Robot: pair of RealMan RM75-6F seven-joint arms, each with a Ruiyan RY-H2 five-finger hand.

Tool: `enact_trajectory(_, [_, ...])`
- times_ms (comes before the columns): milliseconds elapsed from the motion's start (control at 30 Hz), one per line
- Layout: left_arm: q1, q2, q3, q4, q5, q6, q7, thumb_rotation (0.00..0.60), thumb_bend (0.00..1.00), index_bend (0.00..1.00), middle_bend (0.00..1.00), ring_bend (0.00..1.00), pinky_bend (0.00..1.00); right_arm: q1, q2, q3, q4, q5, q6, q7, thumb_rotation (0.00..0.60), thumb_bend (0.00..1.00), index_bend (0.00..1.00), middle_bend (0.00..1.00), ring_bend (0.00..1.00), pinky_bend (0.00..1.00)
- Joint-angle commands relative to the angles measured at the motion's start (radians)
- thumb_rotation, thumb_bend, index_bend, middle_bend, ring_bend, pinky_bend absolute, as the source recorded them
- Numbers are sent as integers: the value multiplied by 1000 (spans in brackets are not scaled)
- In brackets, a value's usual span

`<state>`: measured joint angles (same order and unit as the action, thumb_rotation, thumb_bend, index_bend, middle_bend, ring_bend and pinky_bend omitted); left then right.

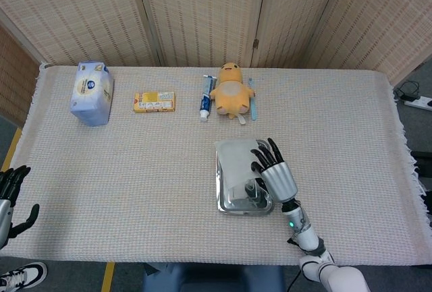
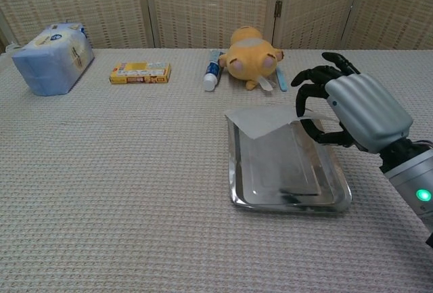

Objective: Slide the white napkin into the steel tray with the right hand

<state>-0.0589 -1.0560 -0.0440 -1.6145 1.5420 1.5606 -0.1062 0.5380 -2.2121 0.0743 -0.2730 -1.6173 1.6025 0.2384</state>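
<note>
The steel tray lies right of the table's middle. A white napkin hangs low over the tray's far half, its far-left corner spread past the rim. My right hand is over the tray's right side and pinches the napkin's right edge between thumb and fingers. Whether the napkin touches the tray floor cannot be told. My left hand hangs off the table's near left corner, holding nothing, fingers apart.
Along the far edge stand a blue tissue pack, a yellow box, a toothpaste tube, a yellow plush and a blue toothbrush. A woven screen backs the table.
</note>
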Motion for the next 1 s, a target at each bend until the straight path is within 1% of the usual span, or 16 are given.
enact_trajectory(33, [0,1,1,-1,2,0,-1,600,493,50,98,0,35,-17,-5,-20,4,-12,5,4,600,584,666,298,213,0])
enact_trajectory(433, [6,7,10,-14,31,18,-10,600,493,41,98,0,40,-79,-14,-97,7,-54,9,-36,600,584,666,298,214,0])
enact_trajectory(833, [10,18,13,-14,42,27,-42,600,494,42,98,0,40,-148,-32,-94,8,-34,53,-80,600,583,670,300,214,0])
enact_trajectory(1000, [11,22,17,-16,55,32,-54,600,494,43,98,0,40,-177,-39,-88,5,-21,58,-126,600,583,675,302,214,0])
